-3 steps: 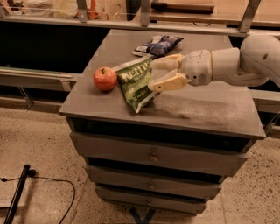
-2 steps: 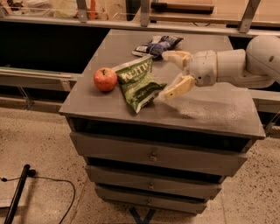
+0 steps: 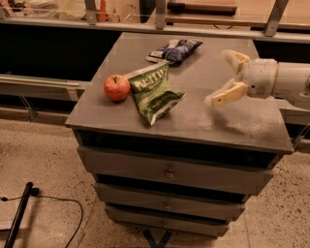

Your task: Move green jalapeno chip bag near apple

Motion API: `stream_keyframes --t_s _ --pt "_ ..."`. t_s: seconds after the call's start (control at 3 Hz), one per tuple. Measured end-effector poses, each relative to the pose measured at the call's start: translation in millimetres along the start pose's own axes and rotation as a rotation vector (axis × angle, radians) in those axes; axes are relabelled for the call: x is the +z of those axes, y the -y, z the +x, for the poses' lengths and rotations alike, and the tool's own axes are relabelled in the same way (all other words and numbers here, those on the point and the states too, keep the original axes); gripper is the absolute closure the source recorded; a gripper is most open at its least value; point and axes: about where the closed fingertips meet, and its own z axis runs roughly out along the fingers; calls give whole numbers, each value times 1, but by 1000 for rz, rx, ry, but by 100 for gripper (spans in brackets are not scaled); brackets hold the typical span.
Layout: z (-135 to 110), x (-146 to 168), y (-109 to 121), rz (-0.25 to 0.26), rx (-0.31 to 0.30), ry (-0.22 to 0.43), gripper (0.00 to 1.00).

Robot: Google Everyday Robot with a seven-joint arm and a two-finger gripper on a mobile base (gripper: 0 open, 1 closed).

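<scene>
The green jalapeno chip bag lies on the grey cabinet top, its left edge right beside the apple, a small red-orange fruit near the top's left edge. My gripper hovers over the right half of the top, well clear of the bag. Its two pale fingers are spread wide apart and hold nothing.
A dark blue-and-white snack bag lies at the back of the cabinet top. The cabinet has several drawers below. A light wooden counter with metal posts runs behind. A dark cable lies on the speckled floor at lower left.
My gripper has let go of the green chip bag, opened, and drawn back to the right. The bag stays lying next to the apple.
</scene>
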Motion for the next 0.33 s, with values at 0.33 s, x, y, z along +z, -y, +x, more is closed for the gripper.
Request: stream_keyframes --t_s 0.33 --pt "1 -6 3 18 3 0 0"
